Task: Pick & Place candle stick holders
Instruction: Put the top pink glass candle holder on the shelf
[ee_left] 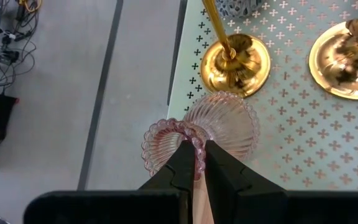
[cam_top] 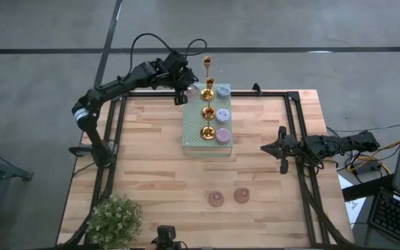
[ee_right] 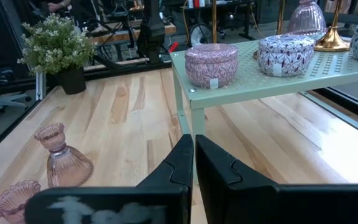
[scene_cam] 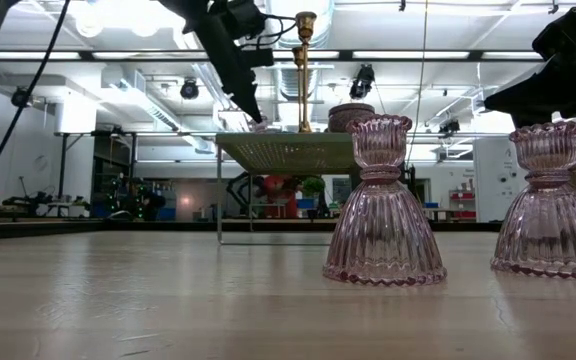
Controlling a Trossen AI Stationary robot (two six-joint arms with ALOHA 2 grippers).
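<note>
Left gripper: my left gripper [ee_left: 199, 163] is at the far left corner of the pale green perforated stand [cam_top: 192, 133], its fingers pinched on the rim of the third pink glass holder [ee_left: 199, 132]; I see the glass wall caught between the two pads in the left wrist view

Held holder: it looks upright, its cup uppermost and its ribbed skirt over the perforated top; whether the base still touches the stand I cannot tell

Neighbours on the stand: just beside the held holder stands a gold holder [ee_left: 236, 61], with two more gold holders [cam_top: 207, 111] in a line along the stand's middle; three squat lavender holders [cam_top: 223, 135] sit in a row on the stand's right side

Already off the stand: two pink glass holders [cam_top: 217, 198] stand on the wooden table [cam_top: 151, 173], well in front of the stand and near each other

Right gripper: my right gripper [ee_right: 192, 152] waits to the right of the stand, near the height of the stand's top, fingers pressed together on nothing

Other things: a potted plant [cam_top: 114, 219] sits at the table's front left corner, well away from the stand

Step in hand: I judge this as the pick of the last pink holder, grip made, lift just under way or about to begin

Next move: I want a straight lift clear of the nearest gold stem, then a carry forward of the stand to set it down beside the two pink ones; the rim grip is thin, so I would go slowly and keep the piece from swinging
</note>
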